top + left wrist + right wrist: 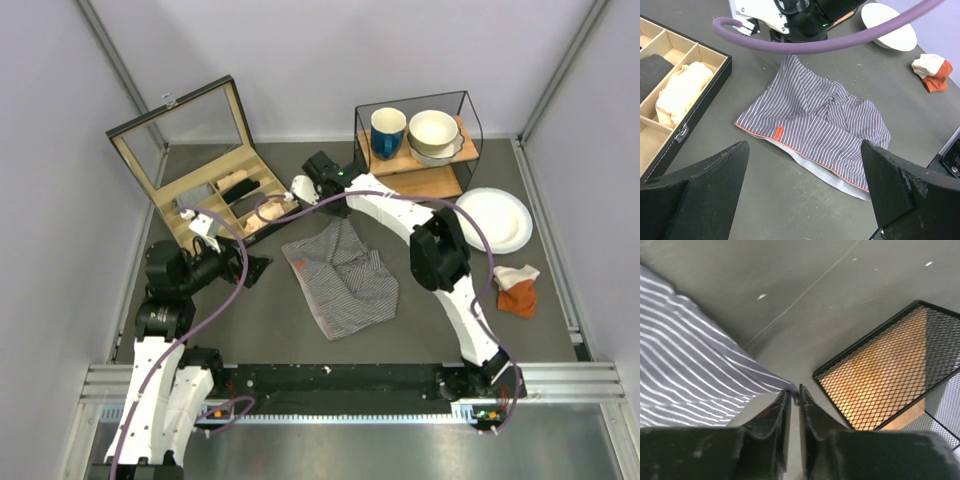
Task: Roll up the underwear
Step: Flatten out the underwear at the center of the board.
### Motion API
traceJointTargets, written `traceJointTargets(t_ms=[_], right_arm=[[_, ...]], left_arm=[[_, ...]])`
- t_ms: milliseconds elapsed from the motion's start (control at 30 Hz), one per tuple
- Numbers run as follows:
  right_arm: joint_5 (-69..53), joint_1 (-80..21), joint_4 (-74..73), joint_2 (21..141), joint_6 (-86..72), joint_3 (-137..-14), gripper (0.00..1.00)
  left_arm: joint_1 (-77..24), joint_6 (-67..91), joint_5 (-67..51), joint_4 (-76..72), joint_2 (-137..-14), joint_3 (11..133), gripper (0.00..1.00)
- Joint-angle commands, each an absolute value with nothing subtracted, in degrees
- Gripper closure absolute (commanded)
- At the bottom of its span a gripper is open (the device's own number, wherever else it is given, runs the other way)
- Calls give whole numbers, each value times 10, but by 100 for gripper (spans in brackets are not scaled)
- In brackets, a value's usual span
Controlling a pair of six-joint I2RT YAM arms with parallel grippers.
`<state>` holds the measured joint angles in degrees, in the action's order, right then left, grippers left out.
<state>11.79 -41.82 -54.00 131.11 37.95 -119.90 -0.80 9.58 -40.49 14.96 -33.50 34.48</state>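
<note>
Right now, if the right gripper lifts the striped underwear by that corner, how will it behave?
Probably floppy: the underwear lies creased and would drape from the corner pinched in the right gripper. Likely light, since the cloth looks thin. Pushed, it would probably bunch, not slide.

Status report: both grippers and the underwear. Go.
Left gripper open, hovering short of the underwear. Right gripper pinching its far corner. Cloth spread, rumpled, not yet rolled. Nothing on it.

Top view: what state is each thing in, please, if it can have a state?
underwear: spread out, rumpled, not rolled, one corner pinched
right gripper: shut on the underwear corner
left gripper: open, empty
box: lid open
mug: upright
bowls: stacked, upright
</note>
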Motion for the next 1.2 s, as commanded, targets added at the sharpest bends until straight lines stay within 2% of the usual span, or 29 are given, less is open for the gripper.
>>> traceJointTargets(t_ms=[0, 167, 233, 367, 433, 533, 600, 667, 800, 967, 1167], right_arm=[[205, -408, -468, 1331, 370, -1267, 81], [128, -406, -468, 1289, 347, -1256, 69], [45, -406, -486, 1261, 324, -1235, 59], [-137, -411, -554, 1192, 295, -1214, 53], [-238, -416, -591, 1135, 335, -1157, 53], [-300, -429, -616, 1039, 453, -1016, 53], [-306, -439, -615, 973, 534, -888, 53], [-317, -450, -602, 943, 564, -815, 53], [-354, -485, -508, 893, 551, -656, 53], [-290, -580, -425, 903, 522, -613, 54], [-250, -601, -379, 926, 492, -596, 56]], left_arm=[[-4, 99, -411, 120, -332, 346, 1], [-4, 98, -408, 121, -332, 347, 1], [-4, 97, -404, 125, -331, 349, 1], [10, 86, -388, 139, -328, 358, 1], [14, 82, -371, 150, -320, 366, 1], [17, 82, -360, 147, -310, 361, 1], [16, 83, -366, 142, -312, 359, 1], [17, 84, -368, 142, -319, 359, 1], [20, 82, -359, 145, -320, 361, 1], [25, 84, -361, 147, -330, 359, 1], [25, 85, -366, 144, -345, 356, 1]])
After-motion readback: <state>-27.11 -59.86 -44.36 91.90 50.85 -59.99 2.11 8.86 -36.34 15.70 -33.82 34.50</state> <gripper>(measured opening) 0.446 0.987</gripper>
